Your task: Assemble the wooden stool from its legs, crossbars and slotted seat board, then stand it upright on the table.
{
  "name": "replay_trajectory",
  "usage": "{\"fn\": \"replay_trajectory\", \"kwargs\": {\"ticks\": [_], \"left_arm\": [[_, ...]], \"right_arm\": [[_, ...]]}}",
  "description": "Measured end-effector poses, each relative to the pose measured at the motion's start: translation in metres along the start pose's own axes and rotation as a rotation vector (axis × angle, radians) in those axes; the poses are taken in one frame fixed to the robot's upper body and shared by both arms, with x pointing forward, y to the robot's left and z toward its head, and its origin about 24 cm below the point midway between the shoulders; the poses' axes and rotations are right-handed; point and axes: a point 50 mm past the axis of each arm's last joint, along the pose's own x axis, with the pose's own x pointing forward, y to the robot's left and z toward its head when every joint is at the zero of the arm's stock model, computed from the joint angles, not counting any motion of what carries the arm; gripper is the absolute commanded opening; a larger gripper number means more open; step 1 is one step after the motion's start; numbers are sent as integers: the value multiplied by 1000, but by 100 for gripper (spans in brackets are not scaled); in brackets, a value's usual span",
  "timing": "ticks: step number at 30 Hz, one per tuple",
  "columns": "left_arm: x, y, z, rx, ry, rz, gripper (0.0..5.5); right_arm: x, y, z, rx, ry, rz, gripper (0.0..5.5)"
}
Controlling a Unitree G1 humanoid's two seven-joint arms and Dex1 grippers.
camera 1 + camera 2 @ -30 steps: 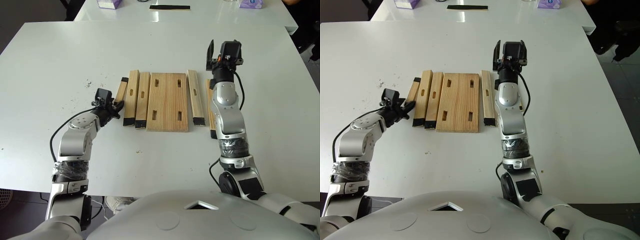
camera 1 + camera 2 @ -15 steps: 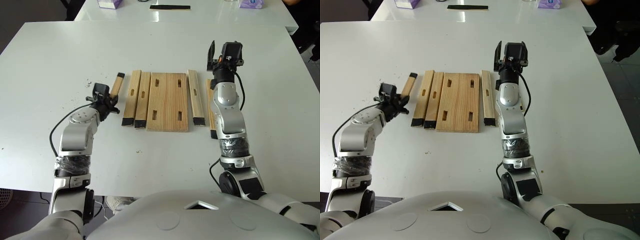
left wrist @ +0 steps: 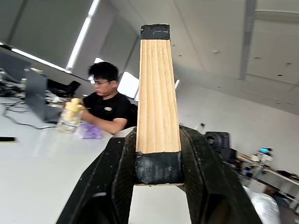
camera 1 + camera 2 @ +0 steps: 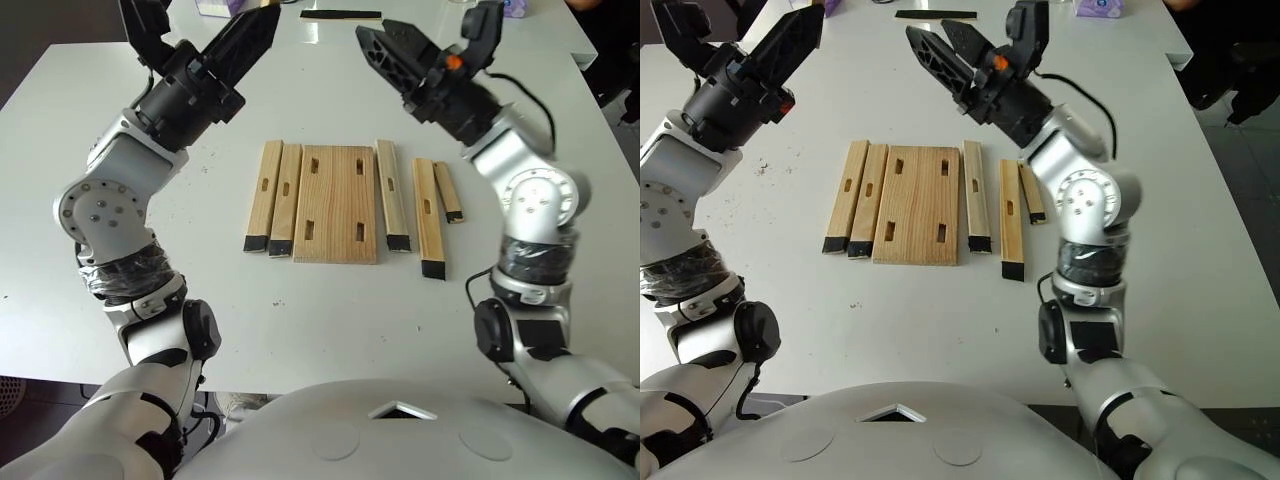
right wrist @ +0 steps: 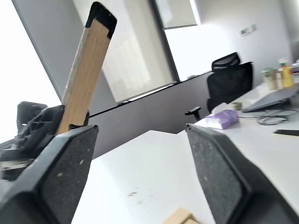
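Observation:
The slotted seat board point(image 4: 335, 203) lies flat mid-table. Two slotted wooden bars point(image 4: 273, 196) lie along its left edge. On its right lie a leg point(image 4: 391, 195), a longer slotted bar point(image 4: 427, 215) and a short piece point(image 4: 449, 192). My left gripper point(image 4: 250, 35) is raised high above the table's left side, shut on a short black-tipped crossbar point(image 3: 158, 93), which also shows in the right wrist view point(image 5: 86, 70). Opposite it, raised over the far right, is my right gripper point(image 4: 395, 50), open with nothing between its fingers point(image 5: 215, 172).
Dark specks point(image 4: 764, 165) dot the white table point(image 4: 120, 120) left of the wood. A second table behind holds a black strip point(image 4: 340, 15) and tissue boxes point(image 4: 220, 8).
My left arm has lifted the short crossbar off the table and raised it high. My right arm has also risen from the table's right side, uncovering the two pieces there.

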Motion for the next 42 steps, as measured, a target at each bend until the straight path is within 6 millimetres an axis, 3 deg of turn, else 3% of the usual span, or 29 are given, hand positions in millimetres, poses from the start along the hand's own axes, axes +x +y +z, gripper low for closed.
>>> {"fn": "replay_trajectory", "kwargs": {"ticks": [3, 7, 16, 29, 40, 42], "left_arm": [[1, -11, -2, -23, 79, -138, 131], [-4, -15, -7, -31, 178, -222, 131], [-4, -21, -19, -51, 254, -308, 131], [-9, -20, -23, -39, 313, -329, 131], [-9, -17, -26, -27, 315, -343, 131], [-8, -15, -26, -26, 310, -338, 182]], "right_arm": [[-13, 7, 23, 43, -16, 129, 345], [-10, 18, 42, 35, -3, 239, 345], [-1, 26, 38, 80, 54, 317, 345], [-4, 31, 41, 108, 78, 355, 151], [-6, 34, 41, 113, 84, 377, 143], [-7, 32, 40, 115, 75, 366, 141]]}}
